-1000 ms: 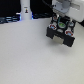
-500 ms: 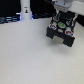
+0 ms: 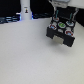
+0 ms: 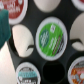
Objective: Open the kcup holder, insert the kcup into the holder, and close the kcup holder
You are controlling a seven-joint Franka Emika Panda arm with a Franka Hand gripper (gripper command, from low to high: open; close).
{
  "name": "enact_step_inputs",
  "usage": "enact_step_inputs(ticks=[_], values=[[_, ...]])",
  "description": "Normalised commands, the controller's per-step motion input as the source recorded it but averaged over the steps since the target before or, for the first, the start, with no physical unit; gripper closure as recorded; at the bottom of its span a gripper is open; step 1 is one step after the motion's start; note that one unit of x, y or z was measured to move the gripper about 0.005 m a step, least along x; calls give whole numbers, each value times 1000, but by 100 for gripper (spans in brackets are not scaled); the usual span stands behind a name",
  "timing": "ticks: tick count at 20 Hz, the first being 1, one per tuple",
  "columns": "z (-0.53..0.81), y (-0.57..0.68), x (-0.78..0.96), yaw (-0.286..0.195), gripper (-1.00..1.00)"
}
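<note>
So, up close through my wrist view I'm looking straight down on the kcup [image 4: 51, 38], the white pod with the green-and-white foil top, sitting in one of the round slots of the kcup holder [image 4: 35, 20]. From here I'd say it's seated, or nearly so, with its rim about level with the black tray around it. Neighbouring slots hold other pods: a red-topped pod [image 4: 13, 11], a teal-labelled pod [image 4: 28, 74], another at the edge, while a couple are empty, with the white worktop showing through. One empty slot [image 4: 50, 71] sits right next to mine.

Handling-wise, my guess is the pod's very light, thin plastic walls that would dent if squeezed hard, and a foil lid that could puncture. I'd grip it by the sides just under the rim, never on the foil. The holder looks rigid; its drawer front is where I'd push.

Writing: there's print on the green lid but it's too blurry to read, so no brand from me.

My gripper [image 3: 61, 11] I'd call open; the fingers stand well apart in the exterior view.

Further off, the holder sits on the white worktop [image 3: 30, 55] toward the exterior view's right, drawer out, with a white bottle-like thing [image 3: 25, 11] beyond.
</note>
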Motion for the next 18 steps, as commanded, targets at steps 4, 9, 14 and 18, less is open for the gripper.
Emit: enact_step_inputs(ticks=[4,9,14,18], values=[[48,-433,555,44,-100],[42,-390,620,43,-100],[-13,-285,686,59,-100],[-35,-55,758,66,-100]])
